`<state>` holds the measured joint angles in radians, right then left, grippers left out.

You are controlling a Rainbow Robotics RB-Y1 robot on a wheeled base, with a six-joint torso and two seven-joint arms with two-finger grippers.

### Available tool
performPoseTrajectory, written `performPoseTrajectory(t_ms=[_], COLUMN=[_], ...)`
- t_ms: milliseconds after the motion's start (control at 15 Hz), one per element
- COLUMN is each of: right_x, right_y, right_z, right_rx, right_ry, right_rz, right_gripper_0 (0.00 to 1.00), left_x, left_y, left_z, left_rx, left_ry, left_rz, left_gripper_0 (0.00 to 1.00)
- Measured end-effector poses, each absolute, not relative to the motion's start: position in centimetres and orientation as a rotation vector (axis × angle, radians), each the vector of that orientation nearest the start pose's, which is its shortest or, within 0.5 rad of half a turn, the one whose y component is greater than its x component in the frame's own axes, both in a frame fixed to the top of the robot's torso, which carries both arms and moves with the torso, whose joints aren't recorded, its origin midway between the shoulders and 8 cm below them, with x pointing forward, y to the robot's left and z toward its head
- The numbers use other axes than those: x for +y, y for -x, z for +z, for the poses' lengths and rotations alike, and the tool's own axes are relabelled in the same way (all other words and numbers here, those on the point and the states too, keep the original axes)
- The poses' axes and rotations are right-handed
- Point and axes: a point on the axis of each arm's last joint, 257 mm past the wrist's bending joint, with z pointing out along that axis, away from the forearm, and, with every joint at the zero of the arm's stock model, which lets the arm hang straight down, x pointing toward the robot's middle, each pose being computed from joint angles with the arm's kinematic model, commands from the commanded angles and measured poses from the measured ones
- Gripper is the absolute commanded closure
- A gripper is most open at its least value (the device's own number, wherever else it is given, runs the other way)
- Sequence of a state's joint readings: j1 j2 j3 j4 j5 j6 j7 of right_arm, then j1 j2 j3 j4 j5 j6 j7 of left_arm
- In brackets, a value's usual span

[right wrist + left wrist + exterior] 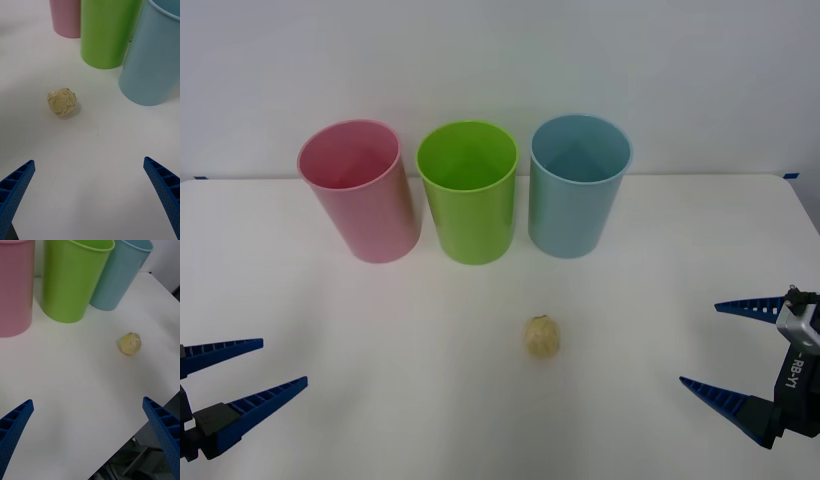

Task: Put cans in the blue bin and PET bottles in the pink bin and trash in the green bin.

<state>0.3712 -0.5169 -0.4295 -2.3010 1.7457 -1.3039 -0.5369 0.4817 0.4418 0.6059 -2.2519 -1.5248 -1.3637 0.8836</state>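
Bins: three tall smooth plastic cup-shaped bins are standing upright in a row at the far side of the white bench, open mouths up.
Pink bin: the tall pink plastic bin is standing at the left end of the row, just beside its green neighbour.
Green bin: the tall lime-green plastic bin is sitting in the middle, between the other two.
Blue bin: the tall light-blue plastic bin is closing the row at the right end.
Trash: the small pale beige-yellow wrinkly ball of paper-like trash is lying alone on the bench, nearer than the bins and roughly in front of the gap between the green and blue ones, touching none of them.
Left gripper: the left gripper is hovering at the near left corner of the bench, its blue ribbed fingers spread wide and gripping nothing, well apart from the trash.
Right gripper: the right gripper is waiting at the near right edge, fingers likewise spread apart and empty, with the trash lying to its left and farther off.
Right wrist view: the trash is resting on bare bench ahead of the parted fingers, near the blue bin.
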Motion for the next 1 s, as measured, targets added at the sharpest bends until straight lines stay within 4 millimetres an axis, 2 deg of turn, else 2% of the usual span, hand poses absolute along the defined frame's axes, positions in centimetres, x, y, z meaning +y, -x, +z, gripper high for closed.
performPoseTrajectory(t_ms=[1000], right_x=[-24.63], right_y=[-32.08], right_z=[-18.99], right_rx=[1.859], right_ry=[1.098], right_rz=[0.271], right_gripper_0=[0.00], left_x=[27.59], left_y=[-28.67], left_z=[-17.96], left_rx=[2.046], left_ry=[-0.534], left_rz=[-0.636], left_gripper_0=[0.00])
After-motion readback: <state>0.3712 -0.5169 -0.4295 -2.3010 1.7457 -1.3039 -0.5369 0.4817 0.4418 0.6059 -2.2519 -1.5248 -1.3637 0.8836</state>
